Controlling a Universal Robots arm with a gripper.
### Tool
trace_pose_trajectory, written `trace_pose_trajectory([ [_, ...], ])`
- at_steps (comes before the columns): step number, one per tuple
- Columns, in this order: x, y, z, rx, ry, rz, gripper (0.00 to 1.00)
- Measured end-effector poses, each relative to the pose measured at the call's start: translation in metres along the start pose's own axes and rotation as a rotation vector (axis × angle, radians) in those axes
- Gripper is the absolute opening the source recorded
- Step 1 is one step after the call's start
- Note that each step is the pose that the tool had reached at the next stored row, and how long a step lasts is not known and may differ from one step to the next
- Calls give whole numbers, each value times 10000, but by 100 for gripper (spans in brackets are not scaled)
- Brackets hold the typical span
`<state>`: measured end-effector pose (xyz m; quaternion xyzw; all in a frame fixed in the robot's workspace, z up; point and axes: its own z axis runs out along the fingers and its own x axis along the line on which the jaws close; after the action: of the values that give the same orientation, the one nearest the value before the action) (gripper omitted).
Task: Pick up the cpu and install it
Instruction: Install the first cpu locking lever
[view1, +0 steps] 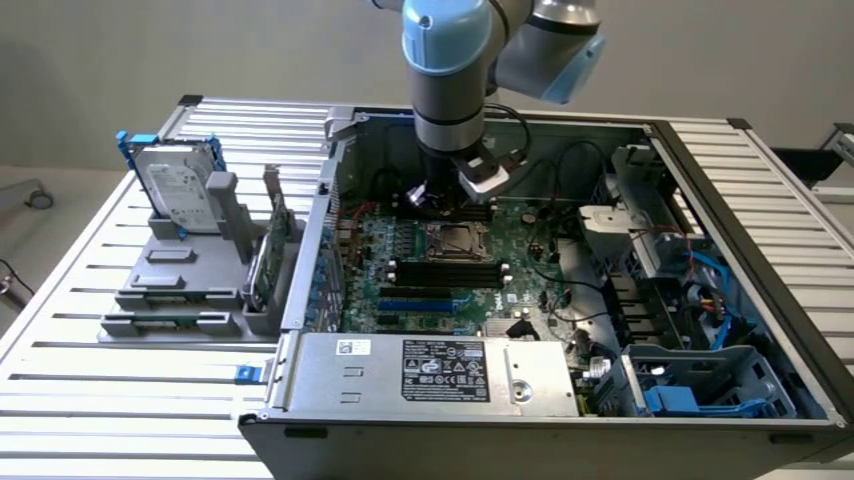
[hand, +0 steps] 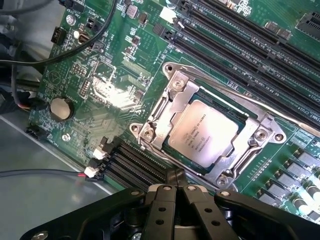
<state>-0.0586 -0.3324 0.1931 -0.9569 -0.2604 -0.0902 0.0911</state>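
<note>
Wrist view, cpu (hand: 202, 132) seated in socket (hand: 175, 90), fingers (hand: 176, 181) pressed together empty beside it.

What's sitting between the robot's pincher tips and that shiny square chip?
In the wrist view, the shut gripper is separated from the cpu by the socket's metal frame edge and one end of the black memory slots.

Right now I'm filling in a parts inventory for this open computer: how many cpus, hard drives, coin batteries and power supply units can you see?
cpu: 1, lying in the motherboard socket
hard drive: 1, upright in a blue bracket on the grey stand outside the case
coin battery: 1, on the motherboard
power supply unit: 1, at the case's near edge
Total: 4
</note>
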Motion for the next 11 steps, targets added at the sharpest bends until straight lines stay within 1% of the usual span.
trace_pose_trajectory([
  [11, 47, 29, 7, 0, -1, 0, 11],
])
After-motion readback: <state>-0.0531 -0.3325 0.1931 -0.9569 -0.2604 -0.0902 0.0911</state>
